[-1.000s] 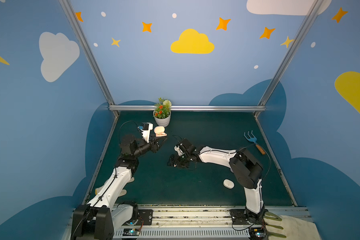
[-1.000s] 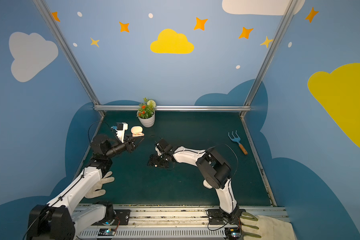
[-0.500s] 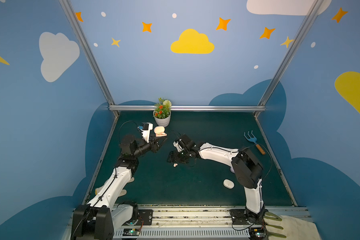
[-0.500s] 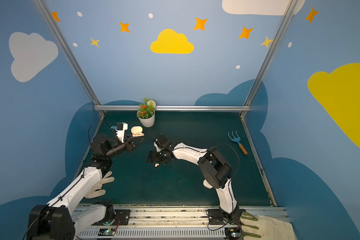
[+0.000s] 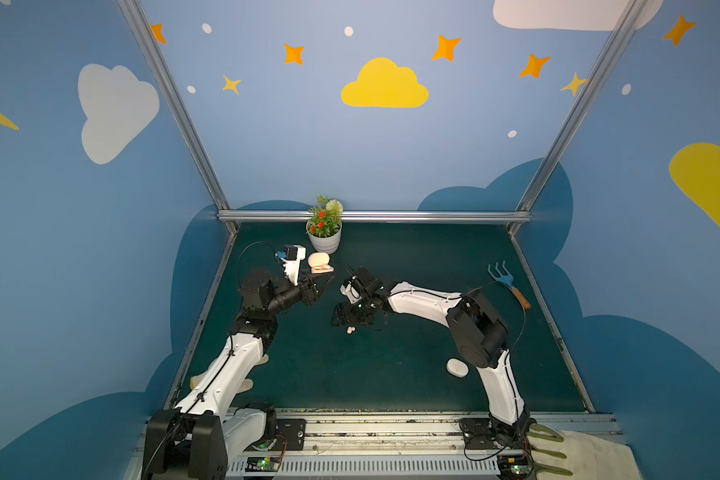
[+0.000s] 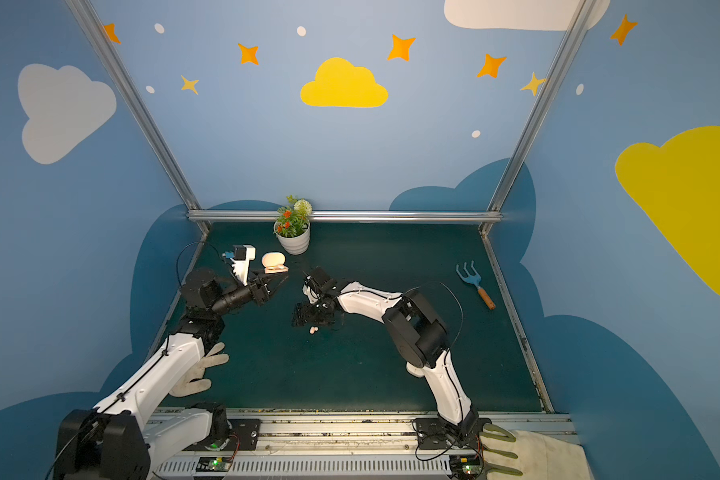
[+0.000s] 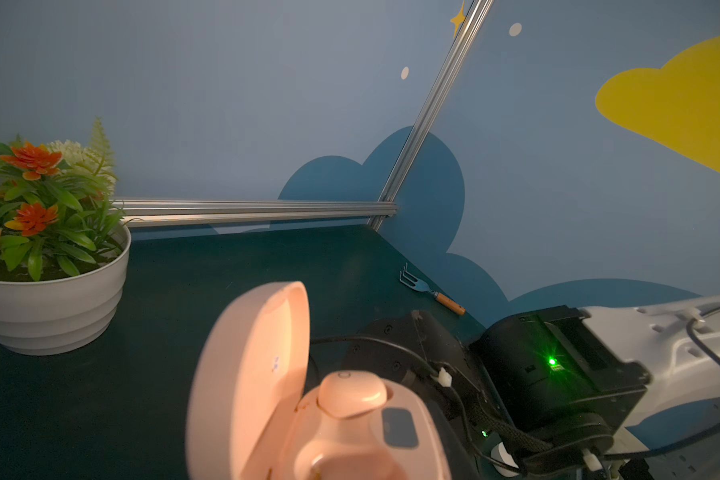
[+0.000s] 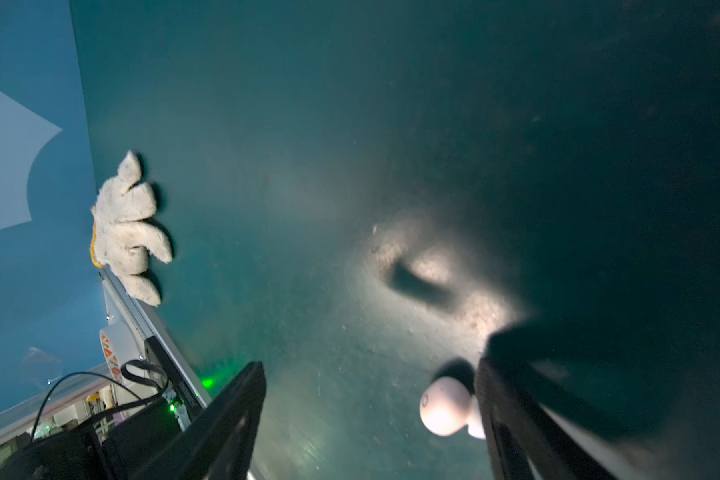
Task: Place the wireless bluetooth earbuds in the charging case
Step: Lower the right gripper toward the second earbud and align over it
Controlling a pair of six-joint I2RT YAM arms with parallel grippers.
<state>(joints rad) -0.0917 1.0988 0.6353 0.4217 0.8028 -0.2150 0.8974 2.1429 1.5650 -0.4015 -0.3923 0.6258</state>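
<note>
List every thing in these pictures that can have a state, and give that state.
pink charging case, open, lid upright
pink earbud, seated in that case
left pincer, shut on the pink charging case
right pincer, open, empty
one loose earbud, lying on the mat, outside any case
white case, closed, lying on the mat

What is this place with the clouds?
Probably a robot practice booth, decorated like a garden: left arm and right arm mounted on a metal rail, walls painted with clouds and stars, a potted plant and small garden fork on the green table.
</note>
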